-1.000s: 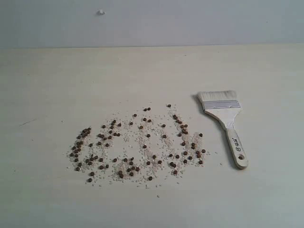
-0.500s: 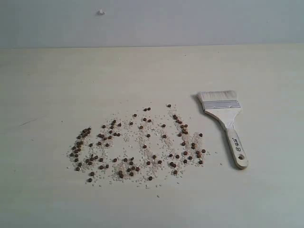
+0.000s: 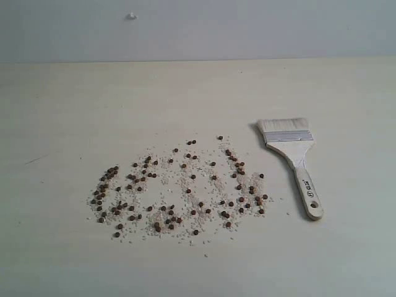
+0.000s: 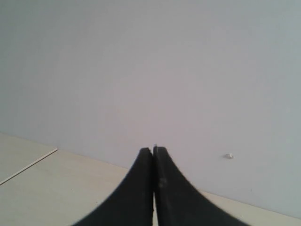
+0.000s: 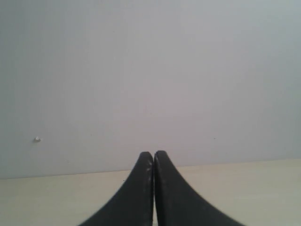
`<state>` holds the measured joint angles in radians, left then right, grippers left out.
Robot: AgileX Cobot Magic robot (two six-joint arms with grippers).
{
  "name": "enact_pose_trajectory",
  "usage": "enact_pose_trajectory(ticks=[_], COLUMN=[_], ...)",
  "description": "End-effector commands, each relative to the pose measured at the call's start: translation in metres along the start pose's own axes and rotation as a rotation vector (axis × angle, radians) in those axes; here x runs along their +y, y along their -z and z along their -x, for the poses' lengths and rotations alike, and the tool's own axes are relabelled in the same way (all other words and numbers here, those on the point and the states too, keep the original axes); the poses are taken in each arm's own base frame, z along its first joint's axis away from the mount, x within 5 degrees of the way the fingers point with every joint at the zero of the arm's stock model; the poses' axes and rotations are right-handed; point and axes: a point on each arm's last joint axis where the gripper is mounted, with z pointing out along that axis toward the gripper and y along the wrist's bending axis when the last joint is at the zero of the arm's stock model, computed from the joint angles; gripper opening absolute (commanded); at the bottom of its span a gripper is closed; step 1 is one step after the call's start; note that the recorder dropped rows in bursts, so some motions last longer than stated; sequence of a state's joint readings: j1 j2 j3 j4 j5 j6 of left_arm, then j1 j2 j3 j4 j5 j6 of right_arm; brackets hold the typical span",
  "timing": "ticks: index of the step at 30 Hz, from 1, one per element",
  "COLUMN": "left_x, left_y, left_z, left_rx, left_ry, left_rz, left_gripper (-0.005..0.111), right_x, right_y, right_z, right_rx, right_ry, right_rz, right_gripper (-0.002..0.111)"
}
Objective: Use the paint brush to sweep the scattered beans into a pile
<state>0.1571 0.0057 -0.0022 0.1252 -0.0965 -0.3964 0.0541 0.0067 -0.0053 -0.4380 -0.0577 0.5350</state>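
1. The tabletop [image 3: 62,93] fills most of the exterior view. Each wrist view shows only a strip of it beneath its jaws, with the bare wall ahead.
2. The beans [image 3: 179,189] lie in a wide, loose spread mixed with pale grit. No pile is gathered yet. Neither wrist view shows them, so they lie outside what either pair of jaws faces.
3. The paint brush [image 3: 291,161] lies flat just beside the spread, on the right arm's side, so the right jaws are probably the nearer. Its long axis runs bristles toward the wall and handle away from it, so the handle end likely points back at the arms.
4. The left jaws and right jaws are both pressed closed on nothing. Both are absent from the exterior view, so their distance from the brush cannot be told.
5. A small white speck [image 3: 131,16] sits on the wall, and what it is cannot be made out.
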Motion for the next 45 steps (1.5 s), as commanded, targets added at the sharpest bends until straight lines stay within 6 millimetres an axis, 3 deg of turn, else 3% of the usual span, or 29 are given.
enact_pose_trajectory(ticks=[1,23,27,33,37,41,44,45], left_x=[0.000,0.000,0.000,0.000,0.000,0.000,0.000,0.000], left_y=[0.001,0.001,0.001,0.001,0.001,0.001,0.001,0.001], left_z=[-0.001,-0.001,-0.001,-0.001,-0.001,-0.001,-0.001,-0.001], left_rx=[0.002,0.002,0.002,0.002,0.002,0.002,0.002,0.002], left_ry=[0.004,0.004,0.004,0.004,0.004,0.004,0.004,0.004], left_rz=[-0.006,-0.006,-0.006,-0.006,-0.006,-0.006,-0.006,-0.006], left_gripper=[0.000,0.000,0.000,0.000,0.000,0.000,0.000,0.000], right_x=[0.001,0.001,0.007,0.007,0.008,0.002,0.002,0.002], right_y=[0.001,0.001,0.002,0.003,0.006,0.003,-0.008,-0.018], right_z=[0.000,0.001,0.010,0.019,0.027,0.028,0.041,0.055], right_rx=[-0.011,-0.022,-0.131,-0.218,-0.305,-0.113,0.003,0.059], right_ry=[0.002,-0.003,-0.011,-0.287,-0.334,-0.500,-0.364,-0.314], right_rz=[0.009,0.016,0.080,0.108,0.141,0.027,-0.026,-0.045], right_gripper=[0.000,0.000,0.000,0.000,0.000,0.000,0.000,0.000])
